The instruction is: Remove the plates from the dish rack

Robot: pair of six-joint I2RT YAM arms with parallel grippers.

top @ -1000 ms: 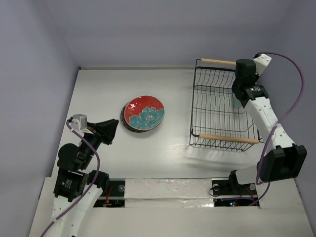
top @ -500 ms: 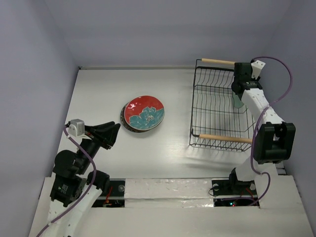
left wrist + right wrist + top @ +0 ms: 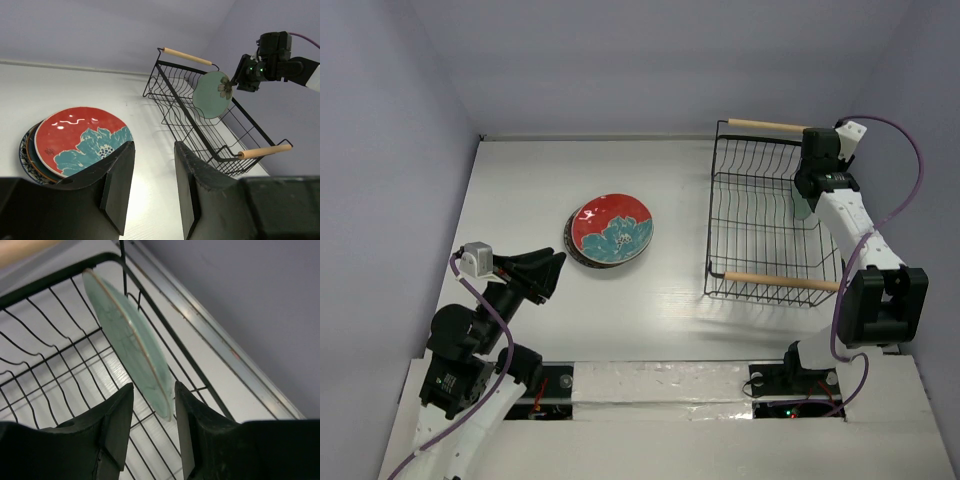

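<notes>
The black wire dish rack (image 3: 775, 281) stands at the right of the table. One pale green plate (image 3: 802, 207) stands on edge in it, near its right side. My right gripper (image 3: 809, 192) hangs over that plate. In the right wrist view its jaws (image 3: 153, 387) are open and straddle the plate's (image 3: 125, 335) lower rim without pinching it. A red-and-teal plate (image 3: 612, 228) tops a stack of plates on the table's middle left. My left gripper (image 3: 545, 272) is near the stack's front left, open and empty (image 3: 154, 146).
Darker plate rims (image 3: 570, 240) show under the red-and-teal plate. The rack's thick right rim wire (image 3: 178, 343) runs close beside the right finger. Purple walls close the table at the back and both sides. A purple cable (image 3: 910, 170) loops off the right arm.
The right jaws have opened around the green plate's rim and the right arm's elbow has swung. The left gripper has stayed in about the same place by the stack and is as open as before.
</notes>
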